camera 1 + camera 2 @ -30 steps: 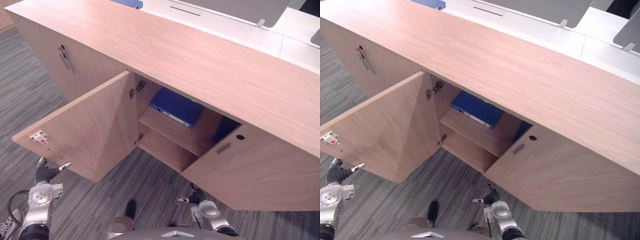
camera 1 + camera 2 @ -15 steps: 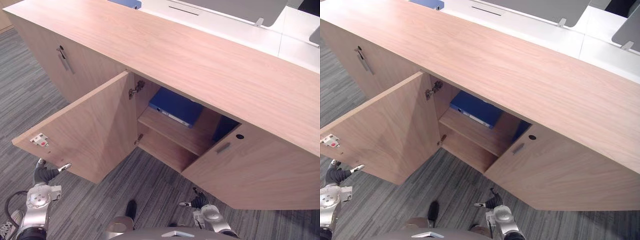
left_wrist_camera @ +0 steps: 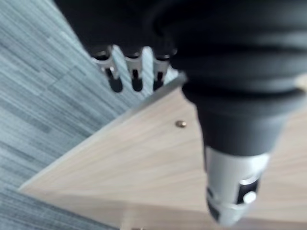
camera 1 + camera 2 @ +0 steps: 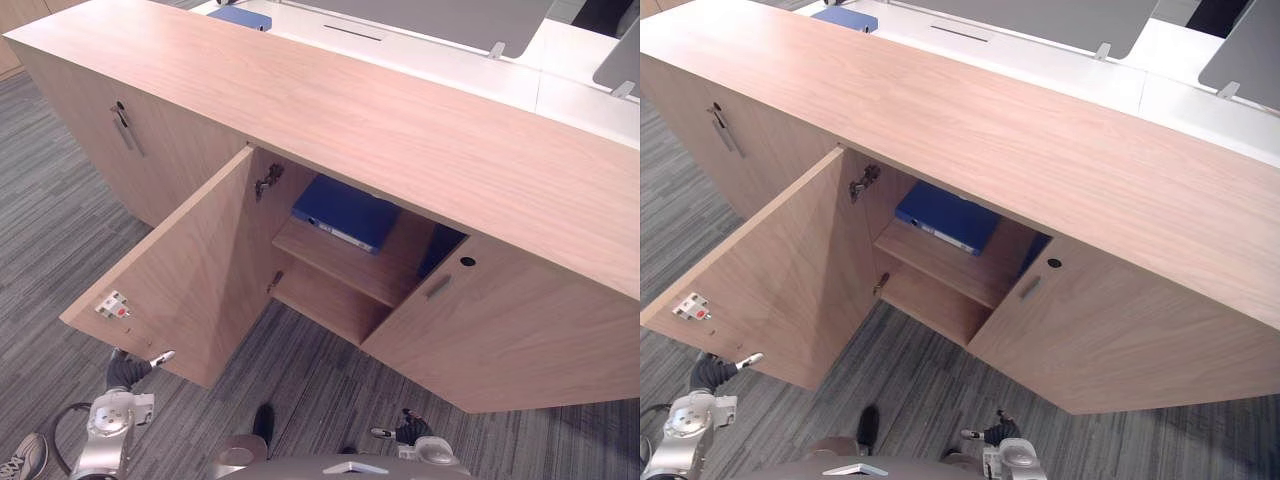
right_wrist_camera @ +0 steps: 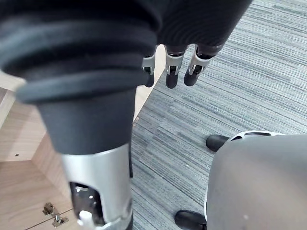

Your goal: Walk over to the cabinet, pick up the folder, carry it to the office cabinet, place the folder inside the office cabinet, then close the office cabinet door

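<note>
Blue folder (image 4: 345,212) lies flat on the upper shelf (image 4: 350,272) inside the office cabinet (image 4: 380,110), set back from the front edge. It's in far enough that a door should swing past w/o catching it, so the placing step looks done. What's left, by my read, is closing up.

L door (image 4: 190,285) stands wide open over the carpet (image 4: 60,230). R door (image 4: 510,330) is closed, and the opening beside it shows the shelf.

L hand (image 4: 128,372) hangs low, just under the L door's free lower corner. Its fingers (image 3: 135,72) are straight and relaxed, holding nothing, w/ tips at the door's edge. Can't tell if they touch. It's a sensible spot, prob. for pushing the panel round on its hinge (image 4: 266,183).

R hand (image 4: 412,432) sits low near the body, fingers (image 5: 173,64) loose over the carpet, empty and clear of the R door.

Main risk: a push at the low corner may slip off the edge.
</note>
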Robot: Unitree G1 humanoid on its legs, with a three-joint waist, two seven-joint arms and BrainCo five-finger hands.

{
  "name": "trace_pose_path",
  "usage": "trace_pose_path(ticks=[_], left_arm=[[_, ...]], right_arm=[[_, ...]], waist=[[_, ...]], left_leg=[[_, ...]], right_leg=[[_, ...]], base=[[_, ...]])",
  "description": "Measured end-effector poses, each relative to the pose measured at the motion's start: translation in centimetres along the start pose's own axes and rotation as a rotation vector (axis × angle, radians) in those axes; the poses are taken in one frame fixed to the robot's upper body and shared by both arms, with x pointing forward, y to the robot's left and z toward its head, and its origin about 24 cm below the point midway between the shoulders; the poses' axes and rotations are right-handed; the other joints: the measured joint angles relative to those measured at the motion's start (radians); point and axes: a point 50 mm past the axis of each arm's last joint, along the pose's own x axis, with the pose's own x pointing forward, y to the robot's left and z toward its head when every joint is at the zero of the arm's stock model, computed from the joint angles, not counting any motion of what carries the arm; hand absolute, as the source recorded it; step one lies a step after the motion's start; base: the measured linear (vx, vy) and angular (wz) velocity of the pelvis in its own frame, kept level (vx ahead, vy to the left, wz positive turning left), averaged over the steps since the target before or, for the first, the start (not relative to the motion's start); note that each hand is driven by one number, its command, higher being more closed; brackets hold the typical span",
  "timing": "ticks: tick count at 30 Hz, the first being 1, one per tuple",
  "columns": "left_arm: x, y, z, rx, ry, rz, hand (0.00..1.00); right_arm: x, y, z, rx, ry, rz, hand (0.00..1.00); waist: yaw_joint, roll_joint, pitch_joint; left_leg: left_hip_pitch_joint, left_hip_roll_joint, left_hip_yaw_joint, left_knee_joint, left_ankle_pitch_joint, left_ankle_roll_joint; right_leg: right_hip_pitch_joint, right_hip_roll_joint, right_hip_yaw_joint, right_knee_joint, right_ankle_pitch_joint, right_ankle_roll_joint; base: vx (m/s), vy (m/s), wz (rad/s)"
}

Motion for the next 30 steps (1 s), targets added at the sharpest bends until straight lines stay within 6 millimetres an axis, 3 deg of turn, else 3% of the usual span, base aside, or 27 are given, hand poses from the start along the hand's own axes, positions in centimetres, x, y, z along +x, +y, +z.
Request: trace_pose_path(ticks=[11, 17, 20, 30], left_arm=[[-3.1, -4.1, -4.1, 0.046, 0.144, -0.192, 0.0], [-4.9, -8.8, -4.6, 0.123, 0.144, -0.416, 0.0], [-5.5, -11.3, -4.0, 0.124, 0.123, -0.517, 0.0], [-4.7, -18.0, 2.2, 0.191, -0.117, -0.772, 0.0]], right_arm=[[-0.2, -0.4, -1.0, 0.104, 0.033, -0.029, 0.0], [-0.3, -0.5, -0.9, 0.12, 0.02, -0.033, 0.0], [-0.3, -0.4, -0.5, 0.122, 0.006, -0.031, 0.0], [-0.3, -0.1, -0.5, 0.133, 0.008, -0.022, 0.0]], waist=[[-0.006, 0.001, -0.009], [-0.039, 0.013, -0.041], [-0.066, 0.021, -0.047], [-0.151, 0.024, -0.096]], left_leg=[[-0.003, 0.001, 0.062, 0.0, -0.003, 0.005], [0.017, 0.008, 0.154, 0.0, -0.021, 0.011], [0.019, 0.016, 0.203, 0.0, -0.022, 0.011], [0.074, 0.026, 0.369, 0.0, -0.068, 0.006]], right_leg=[[-0.034, -0.002, 0.07, 0.0, 0.016, 0.021], [-0.06, -0.001, 0.168, -0.004, 0.034, 0.018], [-0.085, 0.005, 0.22, -0.004, 0.047, 0.014], [-0.122, 0.025, 0.393, -0.011, 0.075, 0.013]], base=[[0.0, 0.008, -0.16], [-0.02, 0.038, -0.47], [-0.05, 0.034, -0.52], [-0.01, 0.009, -0.54]])
